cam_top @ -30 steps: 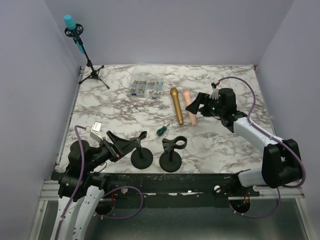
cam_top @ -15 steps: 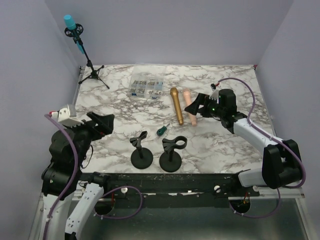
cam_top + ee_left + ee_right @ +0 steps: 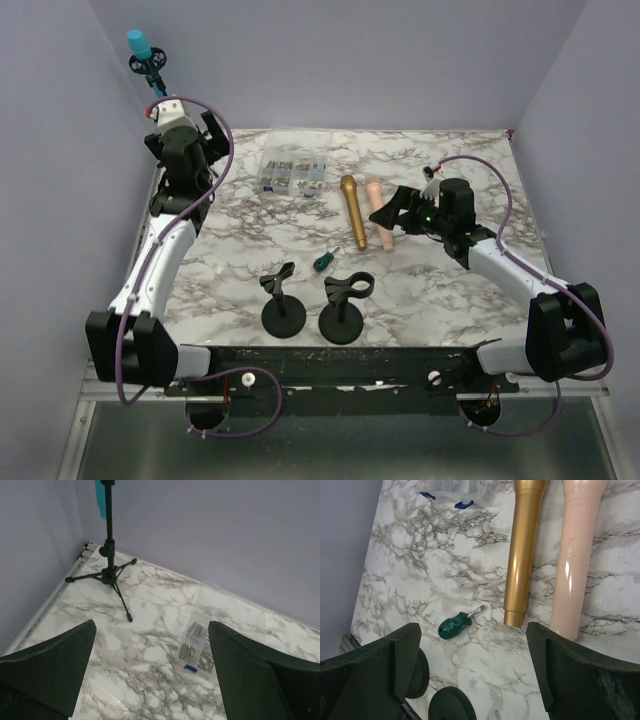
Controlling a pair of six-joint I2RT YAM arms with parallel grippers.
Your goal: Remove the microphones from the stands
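Observation:
A teal microphone [image 3: 139, 46] sits clipped in a black tripod stand [image 3: 109, 555] at the table's back left corner. In the left wrist view only its lower teal body [image 3: 101, 500] shows at the top edge. My left gripper [image 3: 190, 132] hangs raised just right of the stand, open and empty, its fingers [image 3: 60, 660] wide apart over the marble. The left arm hides the tripod's legs in the top view. My right gripper [image 3: 392, 212] is open and empty, hovering beside a gold microphone [image 3: 352, 210] and a pink microphone [image 3: 380, 215] that lie on the table.
A clear box of screws [image 3: 292, 172] lies at the back centre. Two black desk stands [image 3: 284, 300] [image 3: 345, 305] with empty clips stand near the front. A small green screwdriver [image 3: 321, 262] lies between them and the gold microphone. Walls close in on the left and back.
My left arm has swung from the near left edge up to the back left corner beside the tripod stand, and its jaws have widened. The right arm has stayed still.

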